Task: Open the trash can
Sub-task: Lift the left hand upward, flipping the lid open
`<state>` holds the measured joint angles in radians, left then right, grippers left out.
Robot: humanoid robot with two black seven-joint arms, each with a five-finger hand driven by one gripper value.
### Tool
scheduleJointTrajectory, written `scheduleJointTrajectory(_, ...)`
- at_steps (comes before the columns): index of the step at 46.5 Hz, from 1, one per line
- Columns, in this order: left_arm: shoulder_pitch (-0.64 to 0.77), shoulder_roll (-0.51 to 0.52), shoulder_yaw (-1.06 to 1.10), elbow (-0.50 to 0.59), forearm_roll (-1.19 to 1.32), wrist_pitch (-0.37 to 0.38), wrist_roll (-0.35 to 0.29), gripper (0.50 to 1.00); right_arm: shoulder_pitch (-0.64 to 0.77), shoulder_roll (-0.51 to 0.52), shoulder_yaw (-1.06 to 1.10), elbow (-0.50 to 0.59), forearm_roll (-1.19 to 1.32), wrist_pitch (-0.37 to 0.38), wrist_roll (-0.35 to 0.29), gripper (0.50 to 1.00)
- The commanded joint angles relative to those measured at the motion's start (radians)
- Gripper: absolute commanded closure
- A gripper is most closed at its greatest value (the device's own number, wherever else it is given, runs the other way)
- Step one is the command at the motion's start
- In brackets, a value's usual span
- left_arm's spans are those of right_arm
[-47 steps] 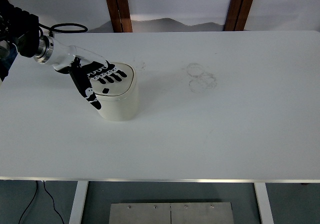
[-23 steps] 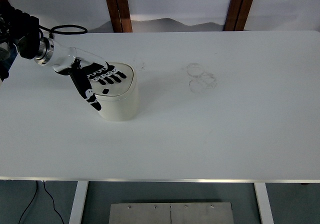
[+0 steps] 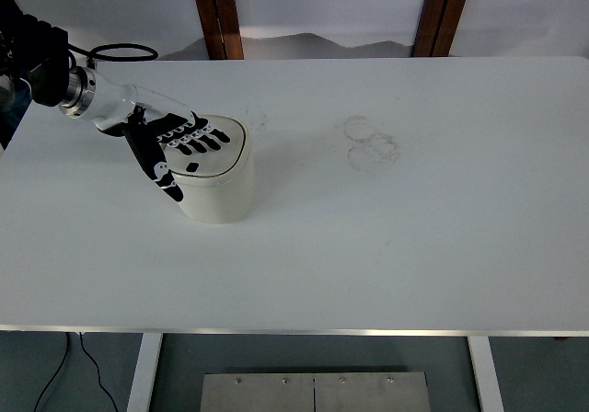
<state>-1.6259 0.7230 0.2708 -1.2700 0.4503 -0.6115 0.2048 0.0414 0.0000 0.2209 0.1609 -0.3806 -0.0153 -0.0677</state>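
Over the last second we see our left hand barely shift, fingers spread flat on the lid of the trash can at the table's left, which is apparently unopened.

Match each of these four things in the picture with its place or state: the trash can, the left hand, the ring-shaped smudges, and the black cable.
Things:
1. trash can
2. left hand
3. ring-shaped smudges
4. black cable

Places or states:
A. looped at the table's far left corner
B. faint marks on the table top, right of the can
C. fingers spread flat over the lid
D. standing upright, lid down

Pairs: 1-D, 2-C, 3-B, 4-A
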Motion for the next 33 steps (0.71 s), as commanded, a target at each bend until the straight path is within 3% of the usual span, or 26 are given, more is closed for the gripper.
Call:
scheduleJointTrajectory(1,-0.006,0.003,-0.005,0.006,-0.005,0.001,-0.001,0.5,0.0,0.0,0.0,0.0,0.0,0.0,0.0,0.505)
scheduleJointTrajectory(33,-0.117,0.003,-0.016,0.158,-0.148,0.001,-0.002,0.5,0.0,0.0,0.002,0.0,-0.001,0.0,0.0,0.505)
